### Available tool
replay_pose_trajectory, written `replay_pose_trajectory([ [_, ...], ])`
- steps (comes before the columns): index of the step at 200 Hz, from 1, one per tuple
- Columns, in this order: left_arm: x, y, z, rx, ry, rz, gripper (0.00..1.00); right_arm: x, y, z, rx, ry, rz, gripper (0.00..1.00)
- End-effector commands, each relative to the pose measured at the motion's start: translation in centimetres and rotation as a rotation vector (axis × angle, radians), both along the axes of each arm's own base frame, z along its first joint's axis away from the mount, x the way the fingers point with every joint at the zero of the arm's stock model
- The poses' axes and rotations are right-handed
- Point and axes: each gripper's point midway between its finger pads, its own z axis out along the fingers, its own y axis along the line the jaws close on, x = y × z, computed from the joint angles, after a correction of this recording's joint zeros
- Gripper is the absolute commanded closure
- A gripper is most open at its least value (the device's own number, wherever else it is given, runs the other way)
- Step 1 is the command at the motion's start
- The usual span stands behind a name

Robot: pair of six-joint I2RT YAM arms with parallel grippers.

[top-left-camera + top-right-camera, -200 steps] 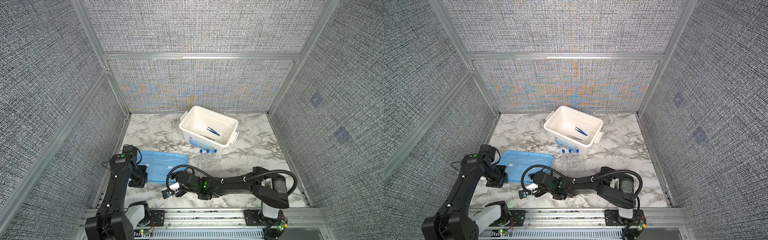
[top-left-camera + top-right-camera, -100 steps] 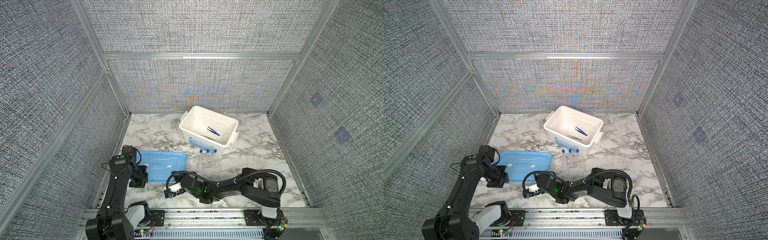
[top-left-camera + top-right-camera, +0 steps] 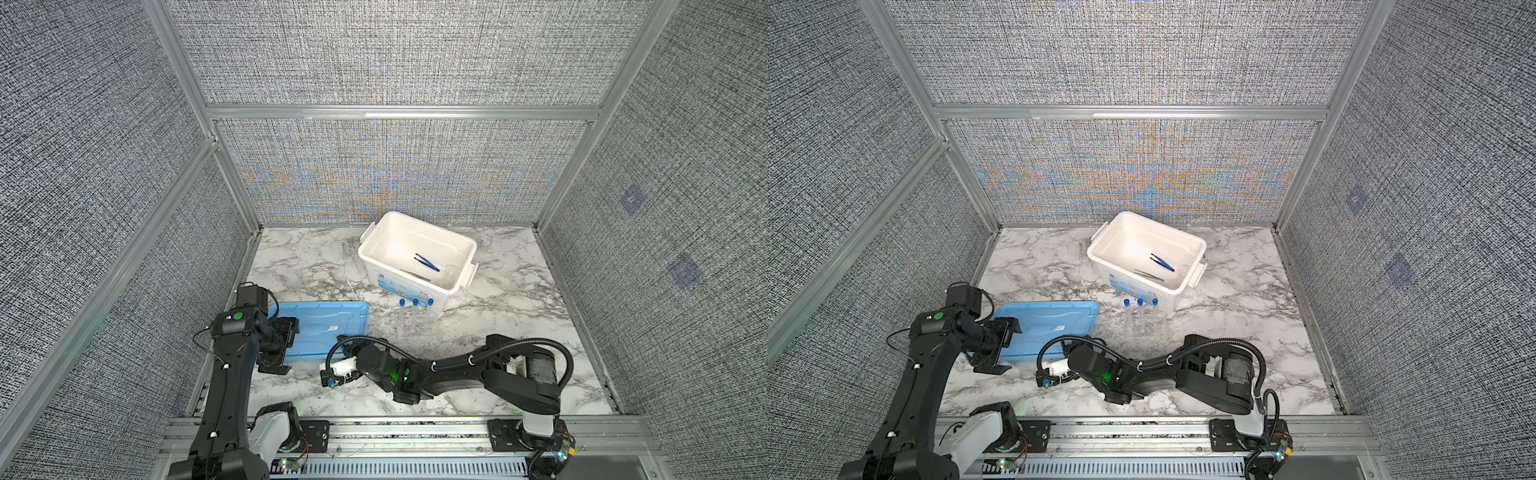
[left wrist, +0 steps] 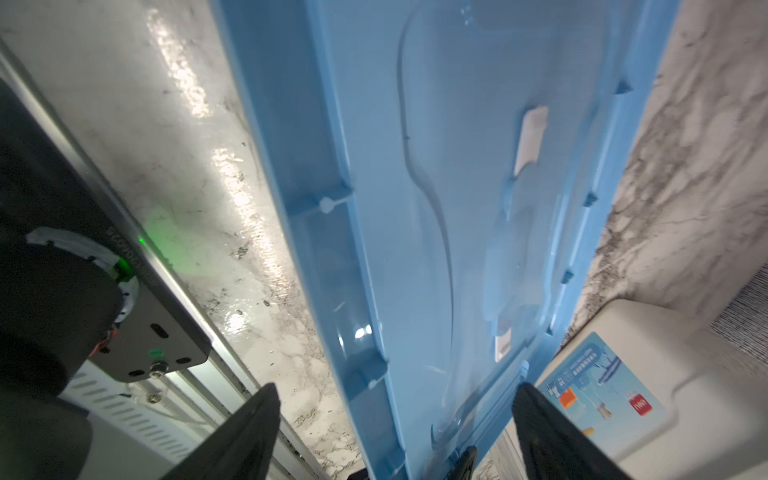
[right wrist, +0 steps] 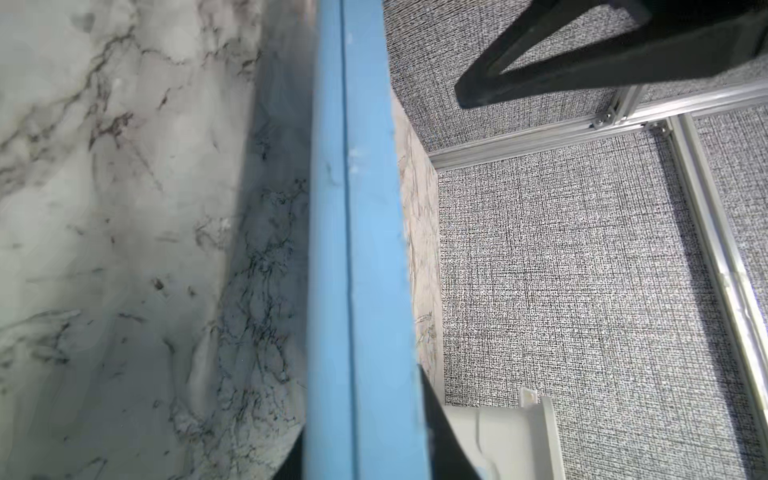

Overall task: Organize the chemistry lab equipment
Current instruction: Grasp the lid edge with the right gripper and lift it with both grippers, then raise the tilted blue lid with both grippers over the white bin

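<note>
**Sam:** Looking closest first, what does the right hand (image 5: pixel 361 409) do?

**Mia:** It pinches the blue lid (image 3: pixel 320 328) on its near edge, by a corner. I think it wants to carry the lid to the tub.

**Sam:** And the left hand (image 4: pixel 395 386)?

**Mia:** Its fingers (image 4: pixel 249 428) are wide apart around the lid's short end and hold nothing.

**Sam:** Which way does the lid go?

**Mia:** Its long side runs left to right on the bench (image 3: pixel 299 266).

**Sam:** Farther back?

**Mia:** Three tubes (image 3: pixel 415 320) stand in the clear rack (image 3: pixel 415 338), caps up, just before the white tub (image 3: pixel 444 293). Blue tweezers (image 3: pixel 426 262) and silver tweezers (image 3: pixel 1148 274) lie slanted inside it.
</note>
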Motion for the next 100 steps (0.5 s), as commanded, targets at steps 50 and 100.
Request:
replay_pose_trajectory([
  [50, 1.0, 5.8, 8.8, 0.374, -0.247, 0.048, 0.01, 0.9, 0.1, 3.2, 0.224, 0.477, -0.052, 0.81],
  [100, 2.0, 9.7, 16.7, 0.684, -0.417, 0.027, 0.01, 1.5, -0.1, 6.3, 0.374, 0.742, -0.031, 0.84],
])
